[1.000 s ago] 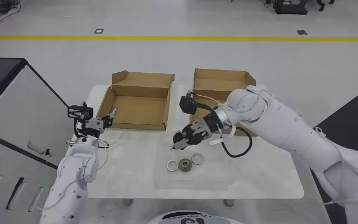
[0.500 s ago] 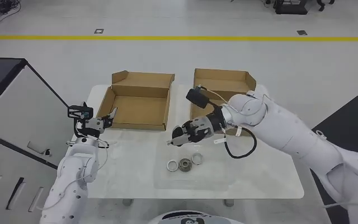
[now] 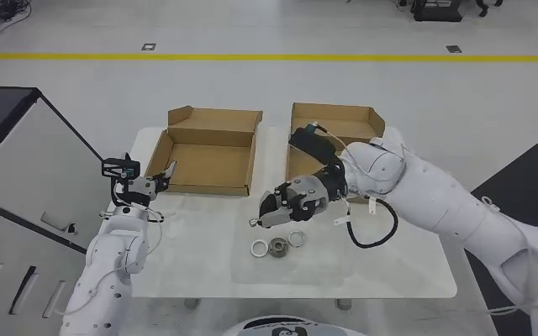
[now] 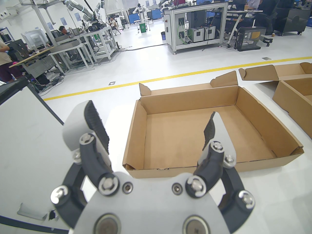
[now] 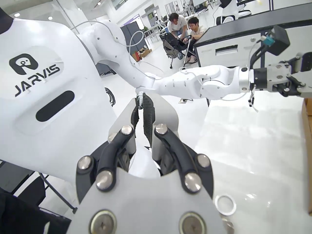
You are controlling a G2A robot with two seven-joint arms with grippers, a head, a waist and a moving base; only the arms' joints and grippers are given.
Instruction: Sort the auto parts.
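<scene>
Above the table, right hand pinching a small threaded bolt

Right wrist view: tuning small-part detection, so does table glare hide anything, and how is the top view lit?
Right wrist view: the glossy table carries bright reflections around the metal ring, yet it reads clearly; the threaded part in the right gripper glints; top view: even light, faint shadows beside the parts.

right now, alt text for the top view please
The right gripper, shut on a small threaded part, hangs over a white table beside three metal rings. Behind them sit two open cardboard boxes, the left box empty, the right box partly behind the arm. The open left gripper is beside the left box.
</scene>
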